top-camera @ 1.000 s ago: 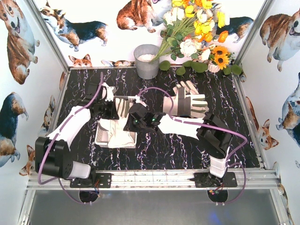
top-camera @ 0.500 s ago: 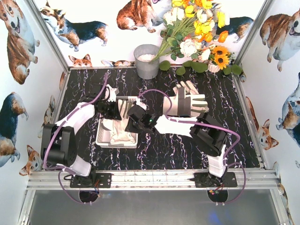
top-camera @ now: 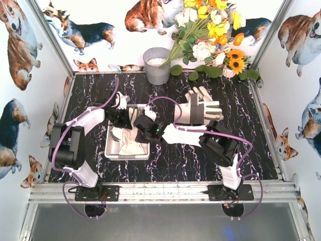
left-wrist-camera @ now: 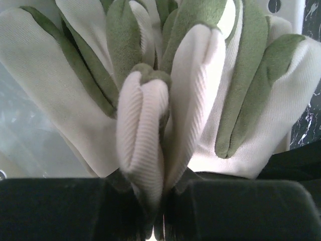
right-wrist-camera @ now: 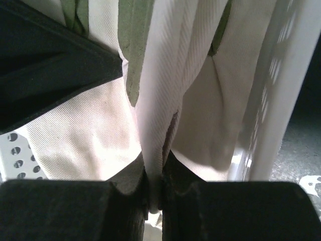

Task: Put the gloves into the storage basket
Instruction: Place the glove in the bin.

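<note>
the glove in play (top-camera: 133,113) is held between the two grippers, down inside the storage basket (top-camera: 107,153), its grey-striped fingers spread at the far end within the rim. the left gripper (top-camera: 122,116) has it from the left side; in the left wrist view its jaws are closed tight on a bunched ribbed fold of that glove (left-wrist-camera: 200,100), with no gap showing at the left gripper's tips (left-wrist-camera: 155,221). the right gripper (top-camera: 144,124) has the other side, and in its own wrist view the jaws are pinched shut on a thin pleat of the cloth (right-wrist-camera: 165,100) at the grip point (right-wrist-camera: 155,198), with the basket's slotted white wall (right-wrist-camera: 281,75) just beside it on the right. inside the basket lies crumpled cream fabric (top-camera: 128,145), probably one or more gloves already in, though the count is hard to tell. to the right, well apart from the basket, more gloves (top-camera: 200,111) lie flat on the black marbled table (top-camera: 175,160). a grey metal bucket (top-camera: 157,66) stands at the far edge, with a bunch of flowers (top-camera: 208,35) beside it.
</note>
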